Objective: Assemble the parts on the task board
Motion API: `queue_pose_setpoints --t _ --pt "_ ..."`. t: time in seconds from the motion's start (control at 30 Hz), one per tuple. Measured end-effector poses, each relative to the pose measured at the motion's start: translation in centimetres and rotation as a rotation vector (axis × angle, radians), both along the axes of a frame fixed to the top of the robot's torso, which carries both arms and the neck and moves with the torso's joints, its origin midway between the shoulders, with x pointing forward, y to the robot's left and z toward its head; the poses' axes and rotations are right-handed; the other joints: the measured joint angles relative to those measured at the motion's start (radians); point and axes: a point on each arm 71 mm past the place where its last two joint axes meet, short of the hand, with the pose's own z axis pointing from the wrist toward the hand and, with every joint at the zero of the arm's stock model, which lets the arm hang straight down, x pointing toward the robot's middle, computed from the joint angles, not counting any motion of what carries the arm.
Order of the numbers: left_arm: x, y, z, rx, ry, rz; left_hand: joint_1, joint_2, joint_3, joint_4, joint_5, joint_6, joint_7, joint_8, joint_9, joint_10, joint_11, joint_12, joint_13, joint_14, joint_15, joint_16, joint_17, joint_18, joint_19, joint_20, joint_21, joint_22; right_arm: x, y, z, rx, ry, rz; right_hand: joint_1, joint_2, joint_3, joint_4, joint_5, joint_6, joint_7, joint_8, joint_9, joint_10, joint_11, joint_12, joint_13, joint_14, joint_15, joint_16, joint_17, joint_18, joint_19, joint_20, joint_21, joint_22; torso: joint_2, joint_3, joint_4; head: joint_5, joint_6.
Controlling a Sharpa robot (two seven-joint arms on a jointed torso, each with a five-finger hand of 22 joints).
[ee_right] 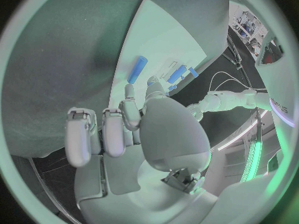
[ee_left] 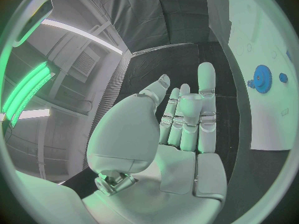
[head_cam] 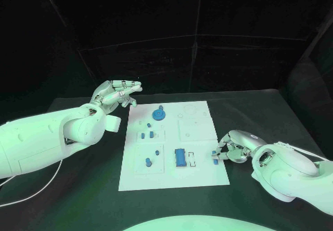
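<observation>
The white task board (head_cam: 173,144) lies in the middle of the black desk (head_cam: 277,110). Small blue parts sit on it: a round gear (head_cam: 160,114) near its far end and a long block (head_cam: 180,157) near its near end. The right hand (head_cam: 225,151) reaches for a small blue part (head_cam: 216,160) at the board's right edge. The left hand (head_cam: 118,92) hangs off the board's far left corner, fingers spread, holding nothing.

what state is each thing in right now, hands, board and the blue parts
left hand: raised off the table beside the board's far left corner, fingers apart, holding nothing
right hand: at the board's right edge, fingers reaching for a small blue part
task board: flat on the table
blue gear: on the board's far end, untouched
long blue block: lying on the board near the right hand, free
</observation>
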Motion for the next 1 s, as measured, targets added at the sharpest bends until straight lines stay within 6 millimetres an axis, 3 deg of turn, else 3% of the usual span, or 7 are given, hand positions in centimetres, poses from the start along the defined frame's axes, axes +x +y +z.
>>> queue_pose_setpoints --t 0.43,0.6,1.0 --pt "0.0 0.0 0.0 0.0 0.0 0.0 0.0 0.0 0.0 0.0 0.0 0.0 0.0 0.0 0.0 0.0 0.0 0.0 0.0 0.0 0.0 0.0 0.0 0.0 0.0 0.0 0.0 0.0 0.5 0.4 -0.7 -0.064 0.037 0.021 0.011 0.011 -0.006 -0.006 0.005 0.012 -0.006 0.0 0.001 0.0 0.0 -0.004 0.001 0.0 0.0 -0.004 0.0 0.0 0.0 0.0 0.0 0.0 0.001 0.0002 -0.0006 0.003 -0.003" --pt "0.0 0.1 0.0 0.0 0.0 0.0 0.0 0.0 0.0 0.0 0.0 0.0 0.0 0.004 0.0 0.0 0.0 0.0 0.0 0.0 0.0 0.0 0.0 0.0 0.0 0.0 0.0 0.0 0.6 0.7 -0.7 -0.085 0.035 0.037 0.032 0.005 -0.011 -0.011 0.005 0.019 -0.007 -0.006 0.002 0.0 0.0 -0.004 0.001 0.0 0.0 -0.004 0.0 0.0 0.0 0.0 0.0 0.0 0.0 0.0004 -0.0007 0.002 -0.004" --pt "-0.1 0.2 0.0 0.0 0.0 0.001 0.0 0.0 0.0 0.0 0.0 0.0 0.0 0.004 0.0 0.0 0.0 0.0 0.0 0.0 0.0 0.0 0.0 0.0 0.0 0.0 0.0 0.0 0.8 2.0 -0.6 -0.148 0.003 0.105 0.113 0.009 0.006 -0.073 -0.015 0.027 -0.007 -0.019 0.003 -0.006 -0.003 -0.021 -0.004 0.0 0.004 -0.009 0.0 0.0 0.0 0.0 -0.008 0.0 0.0 -0.0006 -0.0007 0.004 -0.003"
